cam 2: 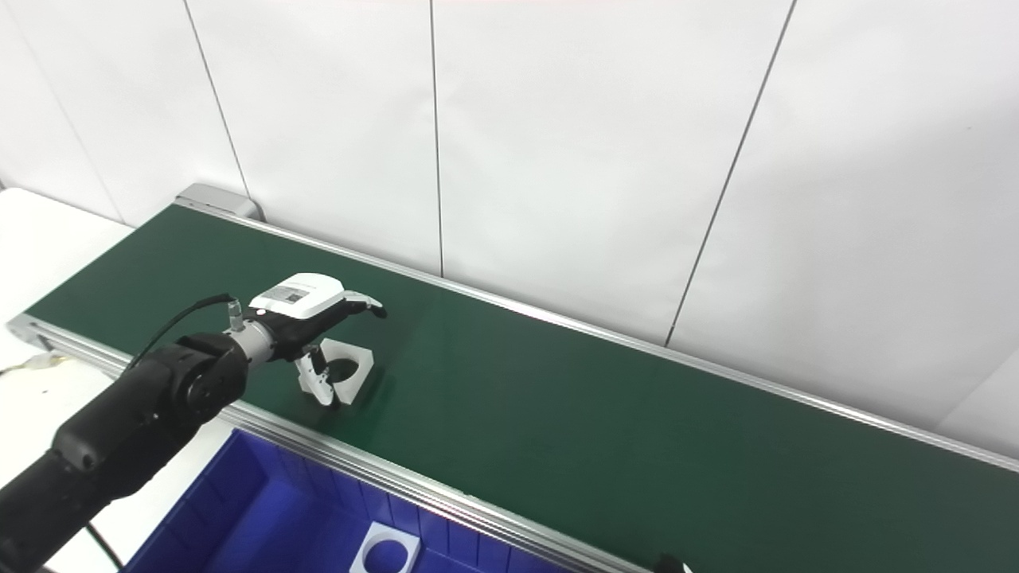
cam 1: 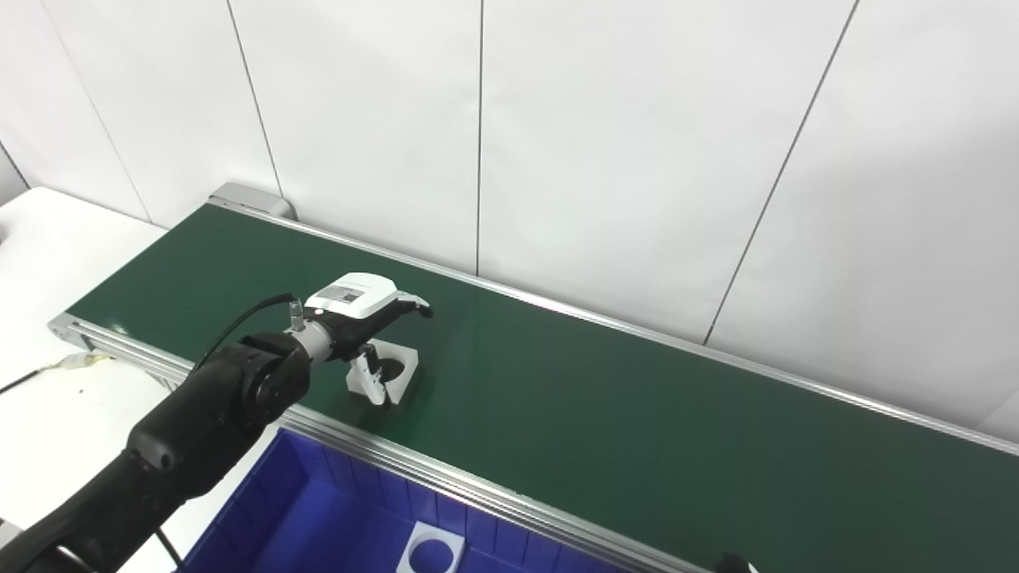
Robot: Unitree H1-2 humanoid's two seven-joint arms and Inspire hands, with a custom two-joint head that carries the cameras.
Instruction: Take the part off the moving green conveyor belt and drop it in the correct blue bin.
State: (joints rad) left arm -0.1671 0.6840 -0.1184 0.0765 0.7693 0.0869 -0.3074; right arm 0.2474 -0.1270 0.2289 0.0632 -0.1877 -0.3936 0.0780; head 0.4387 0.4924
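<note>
Left hand (cam 1: 362,318): over the part, fingers spread, thumb down at its near edge; grip not confirmable
Part (cam 1: 396,368): white square with round hole, flat on green conveyor belt (cam 1: 637,414), near its front rail
Hand label: printed code, unreadable
Blue bin (cam 1: 318,509): holds a second white part (cam 1: 431,551)
Right hand (cam 1: 736,563): only a sliver at the bottom edge in both views; state cannot be told

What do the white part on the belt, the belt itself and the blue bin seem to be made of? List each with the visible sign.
White part: likely matte plastic, perhaps printed; uniform white, crisp square edges, round hole.
Conveyor belt: probably rubber or PVC; smooth dark green with a soft sheen, framed by brushed metal rails.
Blue bin: likely moulded plastic; saturated glossy blue, ribbed wall.
</note>
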